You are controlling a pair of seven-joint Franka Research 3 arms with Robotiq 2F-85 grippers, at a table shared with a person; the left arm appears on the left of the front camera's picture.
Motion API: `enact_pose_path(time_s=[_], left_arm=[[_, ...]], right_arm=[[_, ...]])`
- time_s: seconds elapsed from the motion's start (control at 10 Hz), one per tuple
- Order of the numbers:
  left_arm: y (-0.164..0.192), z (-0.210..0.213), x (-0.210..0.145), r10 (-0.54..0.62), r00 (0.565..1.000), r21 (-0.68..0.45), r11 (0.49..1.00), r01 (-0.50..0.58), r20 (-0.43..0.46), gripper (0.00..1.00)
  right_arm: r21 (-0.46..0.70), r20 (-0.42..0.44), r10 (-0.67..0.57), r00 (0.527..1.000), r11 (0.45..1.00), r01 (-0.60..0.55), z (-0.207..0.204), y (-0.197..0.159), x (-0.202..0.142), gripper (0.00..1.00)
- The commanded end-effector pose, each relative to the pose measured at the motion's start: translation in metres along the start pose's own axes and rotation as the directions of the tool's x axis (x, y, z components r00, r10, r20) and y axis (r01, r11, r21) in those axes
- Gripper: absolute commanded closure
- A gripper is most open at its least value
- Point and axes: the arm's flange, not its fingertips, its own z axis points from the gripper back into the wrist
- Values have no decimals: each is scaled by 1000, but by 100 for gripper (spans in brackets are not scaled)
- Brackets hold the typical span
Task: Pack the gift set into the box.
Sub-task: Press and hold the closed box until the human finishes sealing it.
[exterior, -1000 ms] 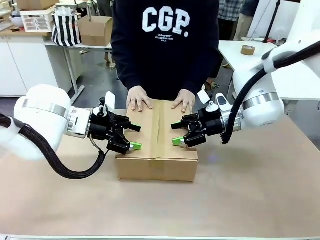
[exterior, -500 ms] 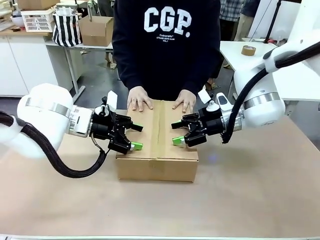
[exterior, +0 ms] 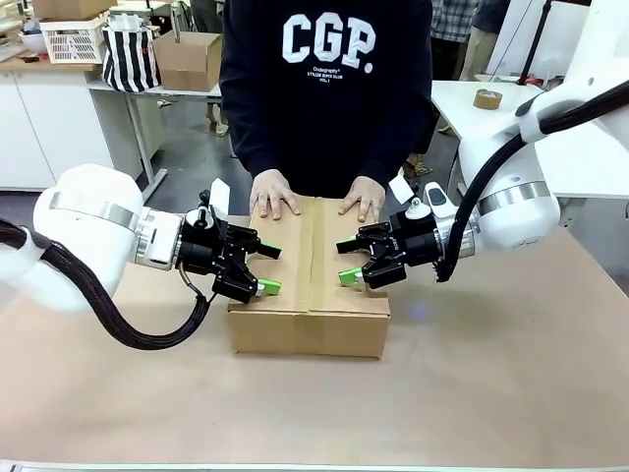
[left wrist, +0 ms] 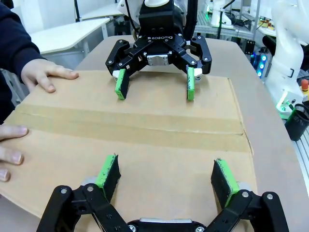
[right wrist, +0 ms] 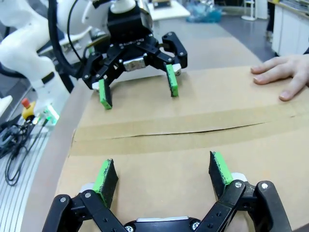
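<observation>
The box (exterior: 310, 295) sits mid-table with its top flaps folded shut, a seam running down the middle. The gift set is hidden. A person's two hands (exterior: 274, 194) lie flat on the box's far edge. My left gripper (exterior: 267, 268) is open, its fingers reaching over the box's left top edge. My right gripper (exterior: 346, 263) is open over the right part of the top. In the left wrist view my left gripper (left wrist: 165, 173) hovers just above the box (left wrist: 159, 130), facing the right gripper (left wrist: 155, 87). The right wrist view shows the right gripper (right wrist: 163, 173) opposite the left gripper (right wrist: 138, 91).
Brown paper covers the table (exterior: 491, 374), with free room in front of and beside the box. Behind the person stand a smaller brown carton (exterior: 187, 59) and a striped bag (exterior: 131, 54). A tape roll (exterior: 486, 98) lies on a white table at the right.
My left arm has hardly moved. The right gripper, the box and the person's hands have stayed put.
</observation>
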Motion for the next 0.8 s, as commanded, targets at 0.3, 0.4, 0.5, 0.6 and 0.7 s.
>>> enact_pose_path(time_s=[0.3,0.4,0.5,0.6,0.7], left_arm=[[-3,0,-2,6,1000,13,1000,-6,-4,0],[-3,0,-2,6,1000,13,1000,-6,-4,0],[-3,0,-2,6,1000,13,1000,-6,-4,0],[-3,0,-2,6,1000,13,1000,-6,-4,0],[-3,0,-2,6,1000,13,1000,-6,-4,0]], right_arm=[[1,0,-8,1000,1000,8,0,0,-3,0],[1,0,-8,1000,1000,8,0,0,-3,0],[1,0,-8,1000,1000,8,0,0,-3,0],[1,0,-8,1000,1000,8,0,0,-3,0],[1,0,-8,1000,1000,8,0,0,-3,0]])
